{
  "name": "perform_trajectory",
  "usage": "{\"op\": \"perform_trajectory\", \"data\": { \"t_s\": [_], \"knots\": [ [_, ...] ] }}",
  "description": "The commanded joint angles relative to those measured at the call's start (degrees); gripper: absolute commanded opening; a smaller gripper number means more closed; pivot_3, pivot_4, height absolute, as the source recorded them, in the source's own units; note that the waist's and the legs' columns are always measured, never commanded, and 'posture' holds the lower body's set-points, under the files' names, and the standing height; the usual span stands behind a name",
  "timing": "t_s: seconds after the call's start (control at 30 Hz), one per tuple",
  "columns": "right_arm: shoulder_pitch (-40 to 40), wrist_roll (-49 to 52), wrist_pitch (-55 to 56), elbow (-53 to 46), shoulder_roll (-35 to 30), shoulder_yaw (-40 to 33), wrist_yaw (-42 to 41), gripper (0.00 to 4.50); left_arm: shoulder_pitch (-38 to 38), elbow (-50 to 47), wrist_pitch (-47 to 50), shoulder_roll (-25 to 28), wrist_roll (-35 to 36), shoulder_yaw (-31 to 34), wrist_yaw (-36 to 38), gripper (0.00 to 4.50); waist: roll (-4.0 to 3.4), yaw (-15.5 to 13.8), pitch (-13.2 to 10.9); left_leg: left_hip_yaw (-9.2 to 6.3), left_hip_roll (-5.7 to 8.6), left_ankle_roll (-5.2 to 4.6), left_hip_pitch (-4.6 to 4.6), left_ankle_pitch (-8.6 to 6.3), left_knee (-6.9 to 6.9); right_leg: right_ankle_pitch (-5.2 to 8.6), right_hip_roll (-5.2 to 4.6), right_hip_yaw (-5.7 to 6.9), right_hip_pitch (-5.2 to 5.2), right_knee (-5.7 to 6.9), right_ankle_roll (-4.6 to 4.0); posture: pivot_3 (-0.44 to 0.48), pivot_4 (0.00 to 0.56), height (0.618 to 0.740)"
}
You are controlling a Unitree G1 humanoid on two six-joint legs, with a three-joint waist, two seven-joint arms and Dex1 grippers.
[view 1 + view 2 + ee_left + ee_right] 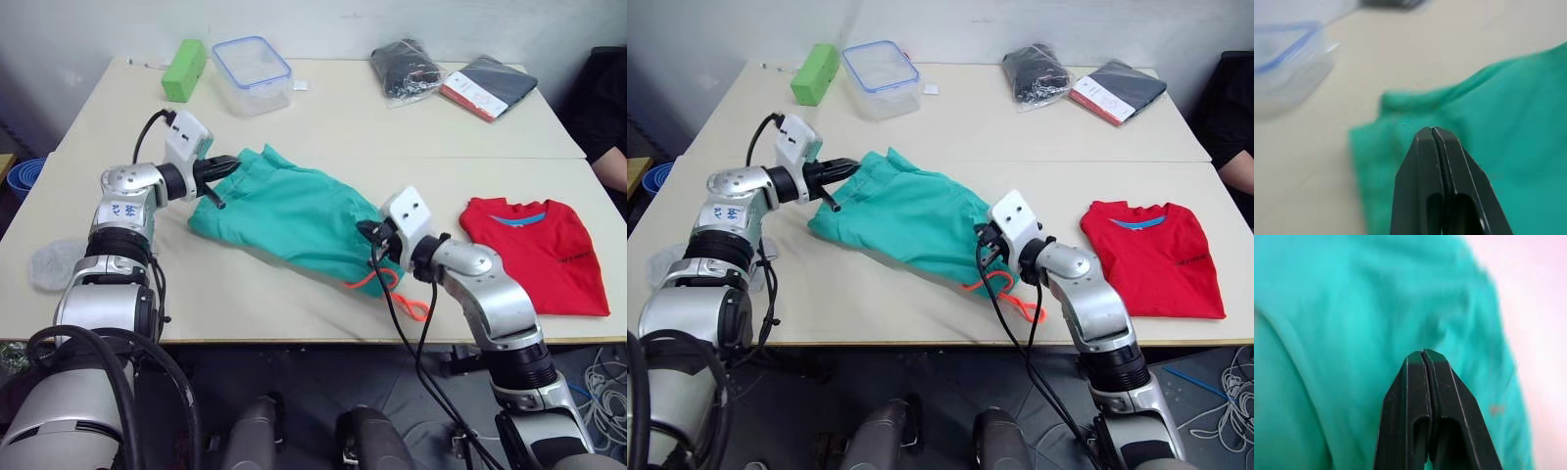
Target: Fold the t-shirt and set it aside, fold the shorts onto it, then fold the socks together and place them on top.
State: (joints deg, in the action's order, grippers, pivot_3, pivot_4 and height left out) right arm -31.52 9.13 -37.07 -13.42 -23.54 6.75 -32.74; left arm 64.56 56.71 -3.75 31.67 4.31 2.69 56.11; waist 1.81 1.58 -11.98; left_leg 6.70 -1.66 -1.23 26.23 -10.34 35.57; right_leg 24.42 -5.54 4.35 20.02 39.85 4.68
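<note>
Beige tabletops (323, 127), two pushed together, stand against a pale wall. One pair of teal-green shorts (294, 215) lies near the front edge, its orange drawstring (392, 286) trailing toward the edge. The left gripper (217, 186) is at the shorts' far-left corner, its fingers pressed together with cloth beneath; the right gripper (372, 245) sits at the waistband end, fingers likewise closed against the fabric. One red t-shirt (539, 250) lies folded to the right. One grey sock (54, 262) rests at the left edge.

Shorts (294, 211) & t-shirt (537, 252) soft matt cloth, tub (253, 73) clear glossy plastic, table (323, 117) smooth matt
</note>
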Motion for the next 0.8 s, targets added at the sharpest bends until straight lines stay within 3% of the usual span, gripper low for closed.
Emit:
{"op": "perform_trajectory", "data": {
  "t_s": [0.03, 0.13, 0.33, 0.53, 0.67, 0.77, 0.8],
  "knots": [
    [-1.9, 1.2, -0.3, -1.9, 1.4, 1.1, -0.6, 0.00, -6.5, -12.3, 2.2, -0.2, 0.2, -4.8, 8.8, 0.01, -0.04, 0.3, 0.0, 0.05, -0.01, 0.01, -0.14, 0.00, -0.08, 0.00, 0.01, -0.05, -0.06, -0.01, 0.00, 0.000, 0.150, 0.740],
    [-4.1, -2.4, 2.4, 4.3, 2.7, 4.2, 1.0, 0.00, -7.4, -10.9, -1.7, -1.5, -5.7, -8.7, 3.3, 0.01, -0.03, 0.4, 0.0, 0.06, -0.06, 0.08, -0.29, 0.04, -0.22, 0.02, 0.05, -0.19, -0.15, -0.06, -0.03, 0.000, 0.150, 0.740],
    [-9.3, -8.5, 8.2, 24.2, 5.6, 4.3, 7.8, 0.00, 0.5, 8.3, -2.5, -7.0, -12.6, -11.1, -15.1, 0.01, -0.01, -0.2, 0.0, -0.13, 0.02, -0.01, -0.05, 0.03, 0.05, 0.02, -0.05, -0.04, -0.15, -0.01, -0.03, 0.000, 0.150, 0.740],
    [-8.2, -9.9, 8.4, 26.4, 3.3, 1.5, 9.3, 0.00, 3.5, 16.7, -1.3, -5.2, -13.4, -8.3, -27.4, 0.01, -0.01, 0.0, 0.0, -0.17, 0.03, -0.04, -0.07, 0.01, -0.03, 0.00, -0.10, 0.04, -0.21, 0.07, -0.01, 0.000, 0.150, 0.740],
    [-3.4, -6.0, 8.3, 17.1, 0.5, -3.6, 7.0, 0.00, 4.0, 15.8, -3.1, -1.7, -10.0, -4.0, -23.8, 0.01, 0.00, 0.0, 0.0, -0.17, 0.04, -0.04, -0.02, 0.01, -0.02, 0.00, -0.08, 0.05, -0.18, 0.04, -0.01, 0.000, 0.150, 0.740],
    [2.9, -0.7, 8.0, 2.7, -4.5, -3.8, -2.3, 0.00, 2.3, 11.1, -9.3, 2.6, -9.7, -4.9, -10.8, 0.01, -0.01, -0.1, 0.0, -0.15, 0.06, -0.04, 0.01, 0.01, -0.07, 0.00, -0.06, 0.06, -0.16, 0.00, -0.01, 0.000, 0.150, 0.740],
    [4.6, 1.0, 6.7, -1.0, -6.2, -3.9, -4.6, 0.17, 1.2, 9.4, -12.9, 4.5, -11.1, -6.6, -7.4, 0.40, -0.01, 0.0, 0.0, -0.15, 0.06, -0.03, 0.02, 0.01, -0.09, 0.00, -0.02, 0.07, -0.16, -0.04, -0.01, 0.000, 0.150, 0.740]
  ]
}}
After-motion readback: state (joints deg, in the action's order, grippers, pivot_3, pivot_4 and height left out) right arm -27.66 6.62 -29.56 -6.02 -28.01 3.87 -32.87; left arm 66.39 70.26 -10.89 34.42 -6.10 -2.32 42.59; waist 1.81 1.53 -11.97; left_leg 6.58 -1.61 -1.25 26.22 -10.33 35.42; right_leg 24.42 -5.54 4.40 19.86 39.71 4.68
